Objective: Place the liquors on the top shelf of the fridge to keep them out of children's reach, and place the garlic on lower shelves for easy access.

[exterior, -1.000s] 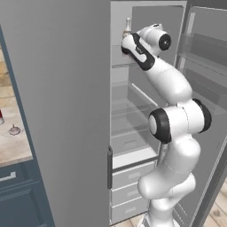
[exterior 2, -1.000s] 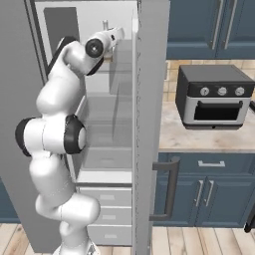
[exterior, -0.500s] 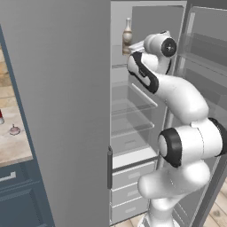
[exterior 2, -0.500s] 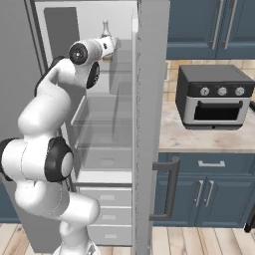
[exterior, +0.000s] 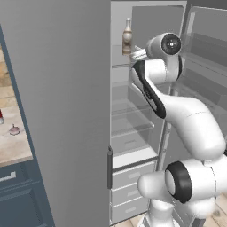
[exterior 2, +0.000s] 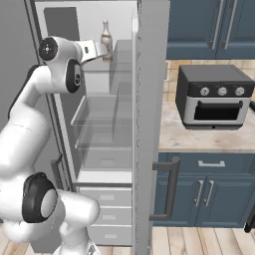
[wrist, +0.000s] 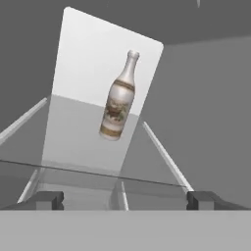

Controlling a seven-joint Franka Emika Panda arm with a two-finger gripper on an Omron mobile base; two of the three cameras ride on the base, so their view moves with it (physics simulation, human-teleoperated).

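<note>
The greyish-brown liquor bottle [exterior: 127,37] [exterior 2: 106,40] [wrist: 119,98] stands upright on the fridge's top shelf [exterior: 119,65] [exterior 2: 122,70] [wrist: 73,130], free of any grip. My gripper [exterior: 138,54] [exterior 2: 102,50] [wrist: 125,200] is open and empty, a short way in front of the bottle at the shelf's front edge. On the pale counter far left lies the garlic [exterior: 14,130]. A sliver of a red-and-white thing [exterior: 1,118] shows beside it at the picture's edge. The lower shelves [exterior: 132,111] [exterior 2: 99,115] are bare glass.
The fridge's grey left door [exterior: 62,111] is shut, and the right door [exterior 2: 149,124] stands open to the right of my arm. White drawers [exterior: 128,181] sit below the shelves. A toaster oven [exterior 2: 214,97] rests on the counter to the right, above dark blue cabinets [exterior 2: 209,191].
My hand has drawn back and slightly down from the bottle, which stays standing on the top shelf. The arm's elbow has swung outward and lower.
</note>
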